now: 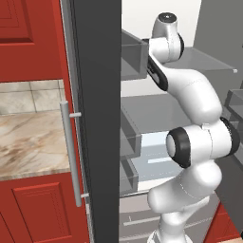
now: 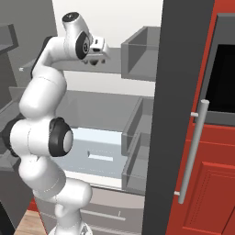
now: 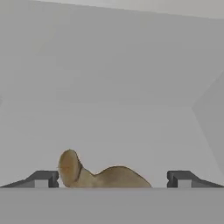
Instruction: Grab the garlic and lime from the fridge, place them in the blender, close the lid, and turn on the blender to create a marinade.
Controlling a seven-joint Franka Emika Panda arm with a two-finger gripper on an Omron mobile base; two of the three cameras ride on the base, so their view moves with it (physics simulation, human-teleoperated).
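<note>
I have the hand point(image 3: 113, 178) reaching into the tall fridge with the dark grey door edge and pale grey shelves point(image 2: 183, 92), fingers spread wide and holding nothing. Between the two dark fingertips point(image 3: 43, 178), low and nearer the left one, lies a tan, lumpy thing with a curled stalk point(image 3: 94, 175) on the pale grey shelf point(image 3: 113, 127); I judge it to be the garlic, though its lower part is cut off from sight. It looks close to the hand, not yet enclosed.

To do this grasp well, I would shift the hand a little toward the left fingertip so the bulb sits midway, then push forward until the fingers flank its widest part before closing. The shape is uneven, so I expect it to roll or squirt out if I pinch the thin stalk; I would take the body. The shelf wall to the right of the hand leaves room.

Count: one garlic-like thing, one white arm point(image 1: 194, 142), two long metal door handles point(image 2: 192, 156), several door bins point(image 2: 137, 55).
</note>
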